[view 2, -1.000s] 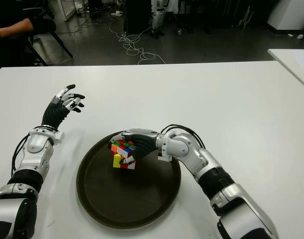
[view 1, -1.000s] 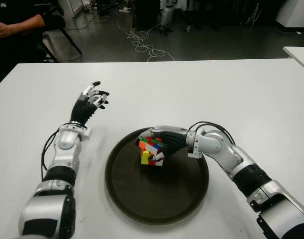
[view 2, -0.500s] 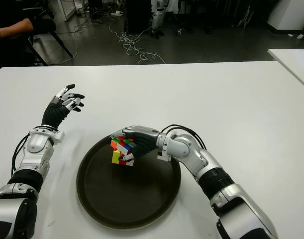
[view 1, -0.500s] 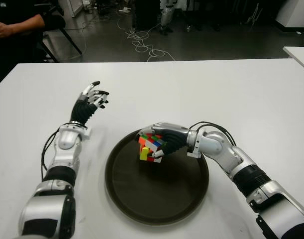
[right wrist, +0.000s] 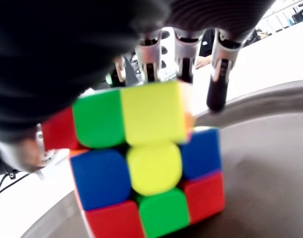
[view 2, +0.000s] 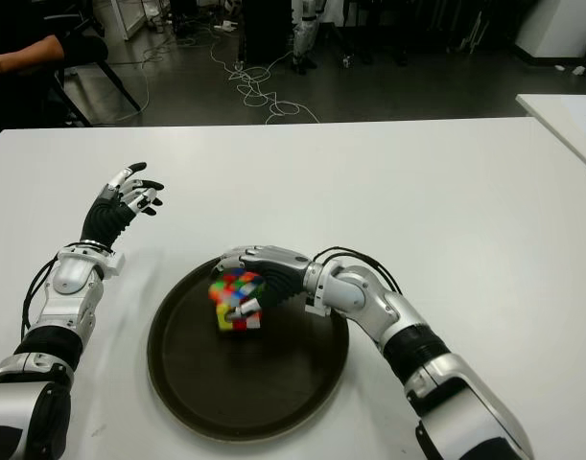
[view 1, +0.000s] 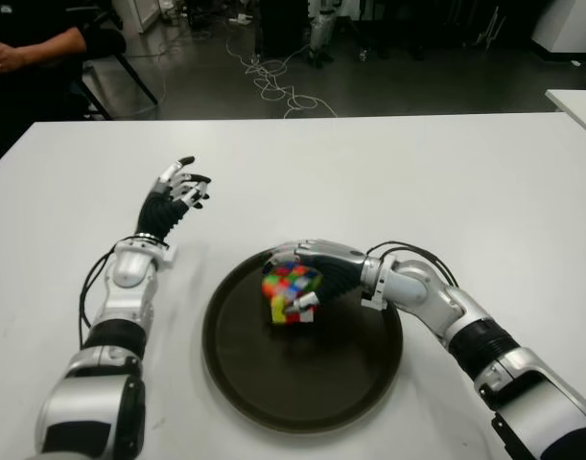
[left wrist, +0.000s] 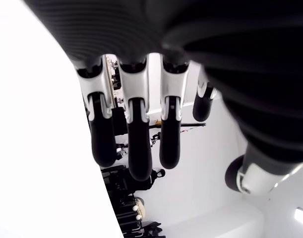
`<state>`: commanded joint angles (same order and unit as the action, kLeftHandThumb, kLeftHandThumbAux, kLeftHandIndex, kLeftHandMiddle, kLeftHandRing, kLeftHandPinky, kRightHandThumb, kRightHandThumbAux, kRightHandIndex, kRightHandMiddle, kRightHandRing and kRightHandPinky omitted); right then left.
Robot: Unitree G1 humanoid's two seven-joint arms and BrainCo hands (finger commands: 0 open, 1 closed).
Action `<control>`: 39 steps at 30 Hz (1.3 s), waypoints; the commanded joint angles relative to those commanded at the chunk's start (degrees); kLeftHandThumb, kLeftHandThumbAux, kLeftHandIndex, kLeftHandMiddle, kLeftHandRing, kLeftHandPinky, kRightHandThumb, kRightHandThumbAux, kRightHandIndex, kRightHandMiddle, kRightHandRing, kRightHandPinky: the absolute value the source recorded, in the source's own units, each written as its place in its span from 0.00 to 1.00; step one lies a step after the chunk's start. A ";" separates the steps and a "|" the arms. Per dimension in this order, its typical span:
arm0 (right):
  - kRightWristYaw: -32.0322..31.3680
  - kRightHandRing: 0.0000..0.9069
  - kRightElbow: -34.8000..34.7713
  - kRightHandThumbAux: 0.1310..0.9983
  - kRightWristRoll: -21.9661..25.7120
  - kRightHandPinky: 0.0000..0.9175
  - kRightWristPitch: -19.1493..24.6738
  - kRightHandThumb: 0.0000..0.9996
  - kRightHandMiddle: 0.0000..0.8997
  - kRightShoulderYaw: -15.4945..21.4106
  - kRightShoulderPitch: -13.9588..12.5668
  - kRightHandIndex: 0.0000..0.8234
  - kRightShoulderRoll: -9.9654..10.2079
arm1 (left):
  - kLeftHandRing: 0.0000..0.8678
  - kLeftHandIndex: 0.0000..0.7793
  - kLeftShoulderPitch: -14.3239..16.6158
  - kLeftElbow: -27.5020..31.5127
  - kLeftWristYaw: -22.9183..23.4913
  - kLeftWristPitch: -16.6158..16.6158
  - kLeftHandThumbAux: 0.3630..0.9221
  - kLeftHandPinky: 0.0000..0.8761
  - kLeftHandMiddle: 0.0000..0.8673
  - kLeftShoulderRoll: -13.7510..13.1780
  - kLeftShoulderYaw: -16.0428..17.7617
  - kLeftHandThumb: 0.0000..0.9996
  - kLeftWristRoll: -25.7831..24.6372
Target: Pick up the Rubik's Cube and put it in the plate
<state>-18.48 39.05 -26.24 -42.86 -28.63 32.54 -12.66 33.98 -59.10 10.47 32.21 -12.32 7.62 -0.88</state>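
Right hand [view 1: 316,273] fingers [right wrist: 218,74] arch loosely over the cube [view 1: 291,293], apparently letting go. The cube sits inside the plate [view 1: 245,355], likely light, rigid, slick-faced; grip opposite faces. Left hand [view 1: 175,192], beyond the plate's left, spread empty.

I can read no text, label, brand or number anywhere in view. My Rubik's Cube [right wrist: 146,163] shows plain coloured stickers only. The plate [view 1: 302,393] and surface [view 1: 417,172] carry no markings.
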 joint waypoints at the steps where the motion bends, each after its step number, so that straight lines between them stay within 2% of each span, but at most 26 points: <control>1: 0.08 0.00 0.30 0.26 0.01 0.00 -0.28 0.00 0.00 0.02 0.07 0.00 0.04 | 0.49 0.17 0.00 0.01 0.05 -0.07 0.41 0.52 0.42 0.04 0.07 0.10 -0.09; 13: 1.92 0.00 2.67 0.20 -1.80 0.00 -1.58 0.00 0.00 -0.20 0.90 0.00 0.30 | 0.50 0.16 0.14 -0.33 0.29 -0.51 0.37 0.52 0.42 0.09 0.39 0.09 -0.72; 39: 4.39 0.00 4.18 0.22 -5.13 0.00 -1.41 0.00 0.00 -0.82 1.76 0.00 0.30 | 0.49 0.15 0.18 -0.41 0.39 -0.39 0.41 0.51 0.41 -0.16 0.14 0.09 -0.50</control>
<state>-14.09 43.23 -31.36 -44.27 -29.45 34.29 -12.36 34.16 -59.51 10.86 31.82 -12.48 7.77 -1.38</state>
